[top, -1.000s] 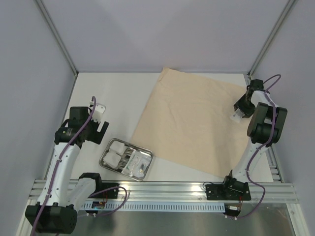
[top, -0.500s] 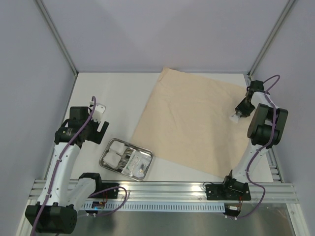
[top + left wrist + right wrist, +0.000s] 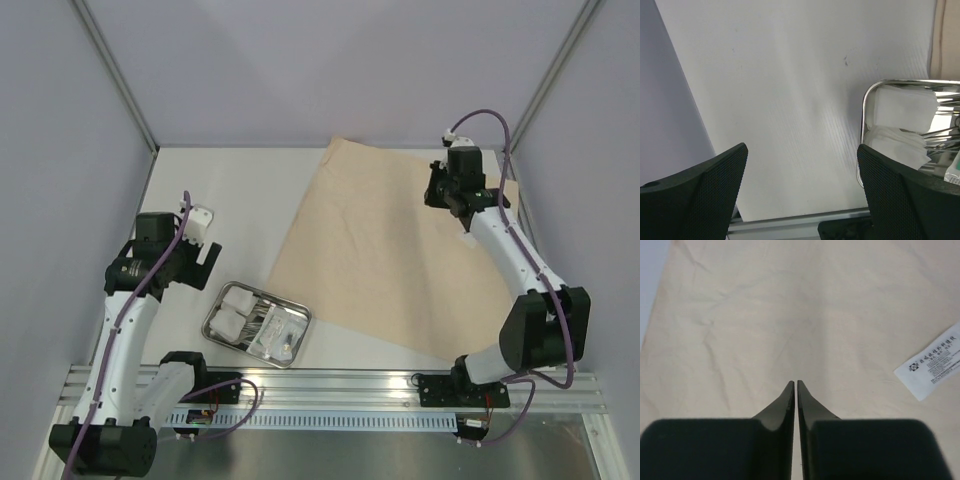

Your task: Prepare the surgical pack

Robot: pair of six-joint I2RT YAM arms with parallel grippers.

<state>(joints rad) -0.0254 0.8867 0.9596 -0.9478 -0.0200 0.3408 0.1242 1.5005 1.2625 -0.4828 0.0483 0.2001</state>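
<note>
right wrist view: the right gripper [image 3: 795, 386] is pinched shut on nothing, tips well above the wrap [image 3: 740, 315]. a second ago it stood open at the wrap's right edge; now it has closed and swung inward over the sheet. a white packet [image 3: 932, 361] lies flat on the wrap off to its right, clear of the fingers, so it looks delivered. the left gripper [image 3: 800, 150] hangs wide open and empty over the table [image 3: 780, 75], just beside the tray [image 3: 863, 105], which holds gauze [image 3: 902, 107] and steel tools and sits off the wrap. moving the tray onto the wrap seems the likely next job.
</note>
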